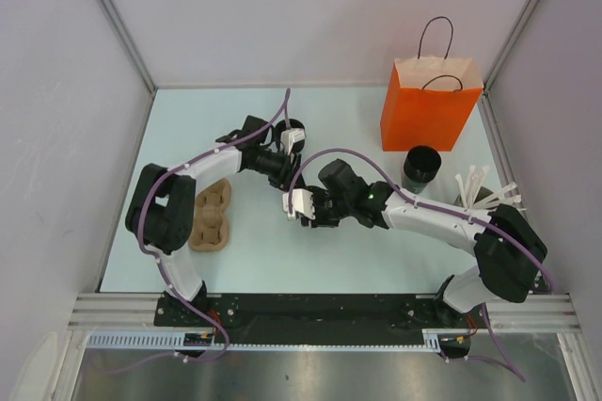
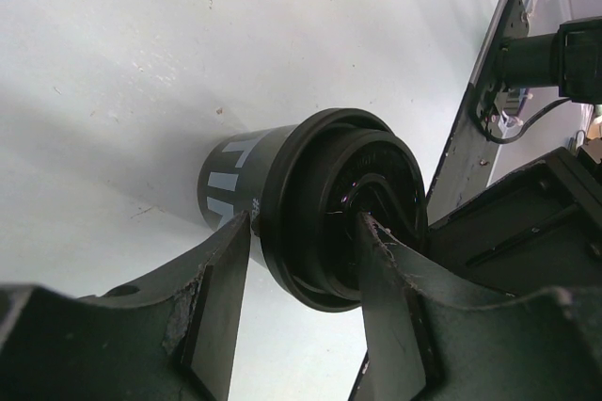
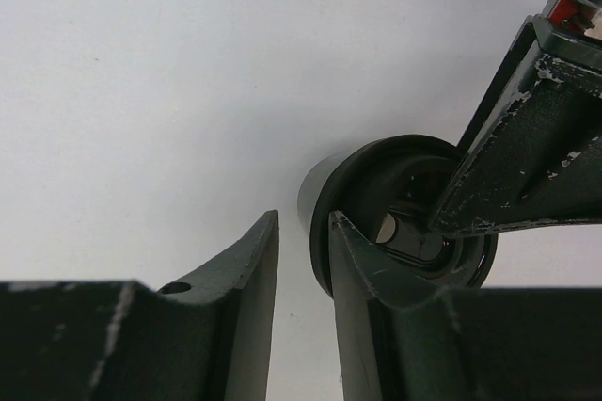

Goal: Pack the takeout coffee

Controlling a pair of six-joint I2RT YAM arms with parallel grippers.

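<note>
The takeout coffee, a small black cup with a round black lid, stands on the pale table left of centre. My left gripper is at it. In the left wrist view its jaws take the cup: one finger lies against the wall under the lid rim, the other crosses the lid. My right gripper hangs just in front of the cup. In the right wrist view its fingers stand a narrow gap apart with the cup's near edge between them, the rest of the cup just beyond its right finger.
An orange paper bag stands upright at the back right. Another black cup sits in front of it, with white sticks to its right. A brown pulp tray lies by the left arm.
</note>
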